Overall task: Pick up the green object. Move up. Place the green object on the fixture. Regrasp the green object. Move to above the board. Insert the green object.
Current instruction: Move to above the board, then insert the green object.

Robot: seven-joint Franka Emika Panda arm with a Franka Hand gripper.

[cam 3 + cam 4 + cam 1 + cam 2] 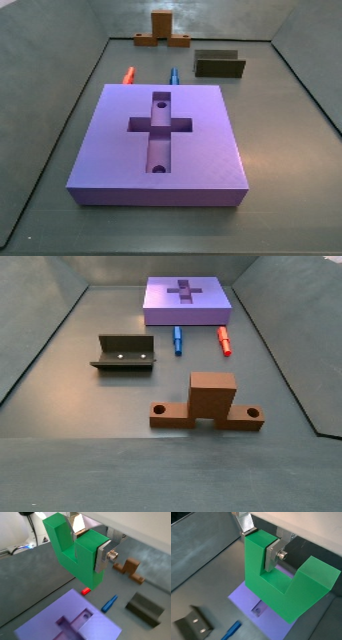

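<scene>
1. The pincer [93, 549] grips the green object [75, 554] by one prong, both held high above the board [67, 619].
2. Beside the board on the tabletop [267, 130] lie the fixture [219, 65] and a brown block [160, 32].

No text, label, brand, number or sign can be read on anything.

floor [80, 386]: dark grey, matte | walls [214, 15]: grey, sloped | light: even
</scene>
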